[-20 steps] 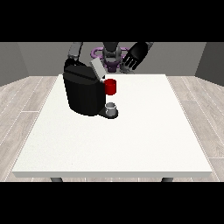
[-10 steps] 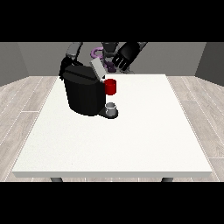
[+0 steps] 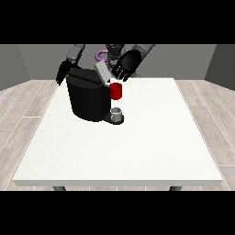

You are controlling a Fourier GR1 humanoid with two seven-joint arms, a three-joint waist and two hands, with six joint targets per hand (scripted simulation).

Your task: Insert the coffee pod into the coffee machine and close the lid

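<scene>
Front view, one entry per item.

Tabletop (image 3: 137,147): white, large, carrying the machine near its far left part.

Coffee machine (image 3: 87,98): black body, upright, unmoved since half a second ago. Grey lid (image 3: 103,72) raised and tilted at the top, not closed. Red part (image 3: 116,91) at the machine's right side in the view; whether this is the coffee pod cannot be told. Small grey cup (image 3: 117,113) on the base below it, in the same place as before.

Hand at the view's right (image 3: 125,65): black, just beside the raised lid's upper end, fingers bent downward toward it; contact with the lid cannot be told, and nothing is seen held. Compared with half a second ago it sits lower and nearer the lid; a second ago it was higher, with fingers spread.

Hand at the view's left (image 3: 63,73): black, behind the machine's far left top corner, lower and further left than earlier; finger state cannot be told.
</scene>
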